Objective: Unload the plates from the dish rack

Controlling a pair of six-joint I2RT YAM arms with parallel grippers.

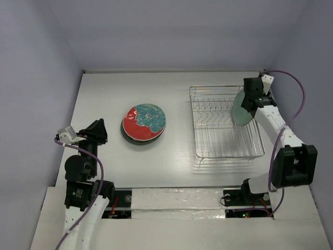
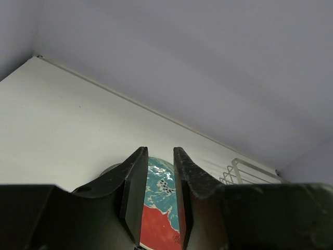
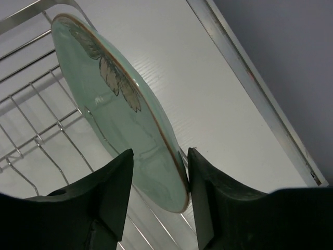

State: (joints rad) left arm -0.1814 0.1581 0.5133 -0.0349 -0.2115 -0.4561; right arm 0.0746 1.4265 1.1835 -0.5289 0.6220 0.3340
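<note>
The dish rack (image 1: 225, 151) stands at the right of the table. One pale green flowered plate (image 1: 241, 108) stands on edge at its far right side. My right gripper (image 1: 248, 101) is open and straddles that plate's rim (image 3: 114, 99). One finger (image 3: 208, 182) touches the plate's back, and the other stands apart from its face. A stack of plates (image 1: 144, 123), topped by the red one with the teal flower, lies at mid table. My left gripper (image 1: 99, 126) is empty, narrowly open and left of the stack. The red plate (image 2: 156, 219) shows between its fingers.
The enclosure's walls close in the table on the left, far and right sides. The rack's upright divider wires (image 3: 31, 104) stand just left of the green plate. The rack's corner (image 2: 244, 169) shows in the left wrist view. A purple cable loops over the right arm (image 1: 291, 140).
</note>
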